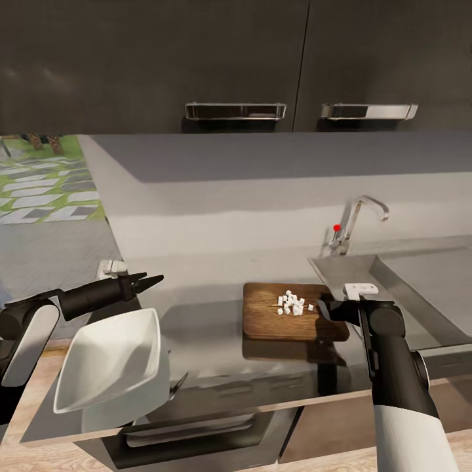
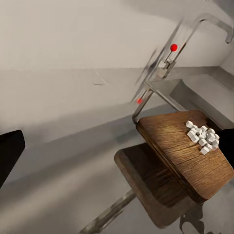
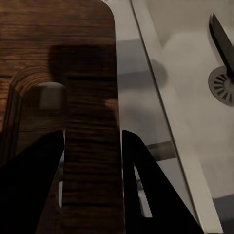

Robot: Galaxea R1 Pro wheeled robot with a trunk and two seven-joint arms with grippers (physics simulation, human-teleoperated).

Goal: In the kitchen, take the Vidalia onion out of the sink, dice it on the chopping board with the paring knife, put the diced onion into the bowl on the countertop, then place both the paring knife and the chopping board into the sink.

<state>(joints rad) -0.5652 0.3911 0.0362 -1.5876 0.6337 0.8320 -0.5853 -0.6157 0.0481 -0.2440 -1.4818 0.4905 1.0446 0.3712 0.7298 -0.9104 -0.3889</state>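
Nearest the camera on the grey counter (image 1: 210, 328), the white square-rimmed bowl (image 1: 111, 364) sits tilted at the front edge on the robot's left, its hollow facing up and toward the robot; just beyond it the left hand (image 1: 147, 282) hovers above the counter with its dark fingers spread wide open and nothing between them; to the right, the right arm reaches down to the near right end of the chopping board (image 1: 288, 314), where the right hand (image 3: 92, 141) shows its two dark fingers set on either side of a strip of the board's wood, the slot handle hole just beside them; the fingers look closed on the board's end, with the wood filling the gap between them; the board appears raised off the counter, its dark reflection lying on the glossy surface beneath it in the left wrist view; on top of the board, toward its far right part, rests the diced Vidalia onion (image 1: 293, 304), a small cluster of white cubes; right of the board lies the steel sink (image 1: 419, 282), its flat drainboard touching the counter's edge, and within the basin a dark pointed blade, seemingly the paring knife (image 3: 222, 41), lies near the round drain (image 3: 223, 85); farther back stands the chrome tap (image 1: 357, 223) with its red dot; dark cabinets (image 1: 236, 65) hang above.
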